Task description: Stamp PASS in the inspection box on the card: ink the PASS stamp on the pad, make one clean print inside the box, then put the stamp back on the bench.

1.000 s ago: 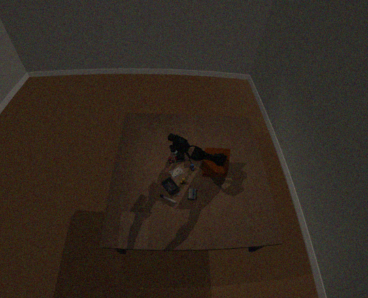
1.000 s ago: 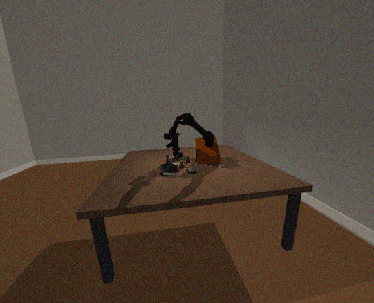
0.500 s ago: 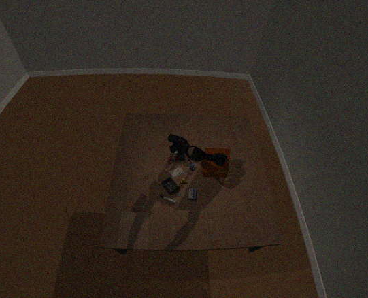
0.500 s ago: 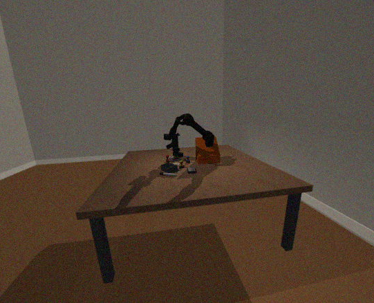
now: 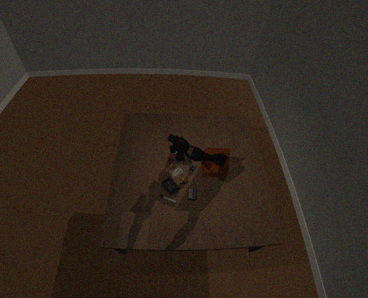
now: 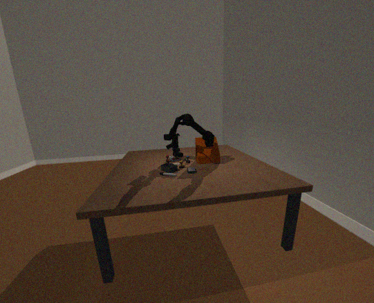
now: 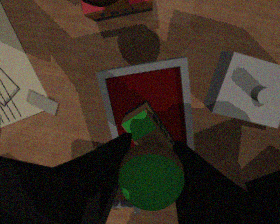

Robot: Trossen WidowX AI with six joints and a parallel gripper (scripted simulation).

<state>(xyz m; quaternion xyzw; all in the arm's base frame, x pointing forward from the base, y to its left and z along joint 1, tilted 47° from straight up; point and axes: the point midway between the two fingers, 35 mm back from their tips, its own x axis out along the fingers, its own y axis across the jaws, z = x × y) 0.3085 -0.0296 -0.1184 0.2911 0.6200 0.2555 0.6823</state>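
My gripper (image 5: 179, 158) (image 6: 178, 155) (image 7: 152, 143) points down and is shut on the green-knobbed stamp. The stamp (image 7: 151, 182) shows its round green knob between the fingers and a block with a green patch beyond them. It is over the red ink pad (image 7: 146, 84), which has a grey rim; whether it touches the pad I cannot tell. The near end of the pad is hidden by the stamp and fingers. The pale card (image 5: 177, 171) (image 7: 22, 89) lies to the left in the wrist view, partly cut off. It shows part of a dark outline and several dark lines.
A red stamp (image 7: 123, 12) stands beyond the pad. A pale block (image 7: 273, 90) is right of it. An orange box (image 5: 212, 170) (image 6: 207, 157), a dark tray (image 5: 170, 186) (image 6: 169, 168), a yellow-topped piece (image 5: 183, 181) and a blue-topped piece (image 5: 192, 167) are nearby.
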